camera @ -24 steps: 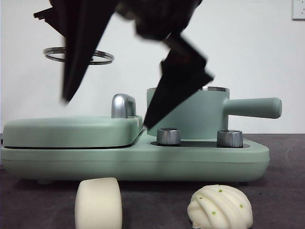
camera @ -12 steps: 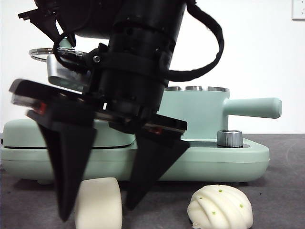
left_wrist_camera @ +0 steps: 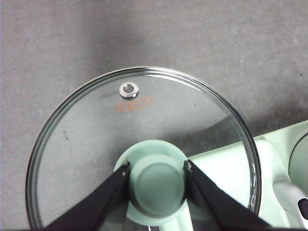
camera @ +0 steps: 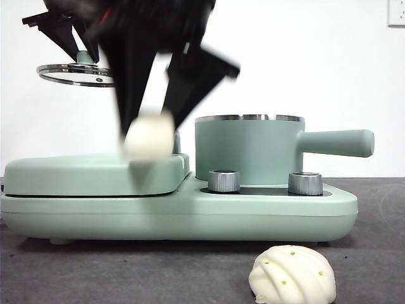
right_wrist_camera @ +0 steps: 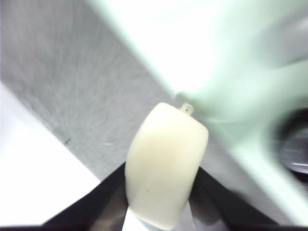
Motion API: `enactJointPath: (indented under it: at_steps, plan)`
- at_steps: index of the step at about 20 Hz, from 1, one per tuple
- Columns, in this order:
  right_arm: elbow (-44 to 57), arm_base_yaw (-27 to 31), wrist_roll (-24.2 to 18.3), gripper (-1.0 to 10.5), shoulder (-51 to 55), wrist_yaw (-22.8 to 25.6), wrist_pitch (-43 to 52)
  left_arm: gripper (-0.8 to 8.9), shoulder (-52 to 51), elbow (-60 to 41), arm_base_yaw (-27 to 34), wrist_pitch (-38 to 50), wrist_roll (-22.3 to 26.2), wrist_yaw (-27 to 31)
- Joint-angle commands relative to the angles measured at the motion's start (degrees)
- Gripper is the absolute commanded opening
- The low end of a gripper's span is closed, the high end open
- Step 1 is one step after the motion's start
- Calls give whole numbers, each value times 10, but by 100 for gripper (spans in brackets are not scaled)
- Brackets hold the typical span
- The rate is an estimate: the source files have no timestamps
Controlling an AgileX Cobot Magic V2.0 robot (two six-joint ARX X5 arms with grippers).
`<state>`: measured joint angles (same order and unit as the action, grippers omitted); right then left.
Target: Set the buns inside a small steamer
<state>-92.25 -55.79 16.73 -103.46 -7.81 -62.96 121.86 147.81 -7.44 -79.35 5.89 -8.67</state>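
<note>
My right gripper [camera: 150,130] is shut on the plain cylinder bun [camera: 149,137] and holds it in the air above the flat griddle lid, left of the small steamer [camera: 248,151]. The same bun fills the right wrist view [right_wrist_camera: 166,164] between the jaws. The ridged bun with green specks [camera: 292,274] lies on the table at the front. My left gripper [left_wrist_camera: 156,179] is shut on the green knob of the glass lid [left_wrist_camera: 86,139] and holds the lid [camera: 73,73] high at the left. The steamer pot is open, without its lid.
The mint green cooker base [camera: 190,212] carries the flat griddle lid [camera: 88,172] at the left and two steel knobs [camera: 223,180] in front of the pot. The pot's straight handle [camera: 335,142] points right. A dark table lies in front.
My right gripper has closed on the plain bun and lifted it from the table up to above the griddle lid. The left gripper still holds the glass lid aloft.
</note>
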Motion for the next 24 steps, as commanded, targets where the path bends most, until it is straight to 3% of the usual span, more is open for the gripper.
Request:
enactJointPath:
  at_steps: [1, 7, 11, 24]
  plan:
    - [-103, 37, -41, 165, -10, 2, -50, 119, -6, 23, 0, 12, -8, 0]
    - [-244, 173, -77, 166, -40, 1, -96, 119, -6, 23, 0, 12, -8, 0]
    - [-271, 223, -95, 167, -89, -2, -97, 119, -6, 23, 0, 12, -8, 0]
    - [-271, 245, -130, 196, -204, -16, -100, 119, -6, 23, 0, 14, -10, 0]
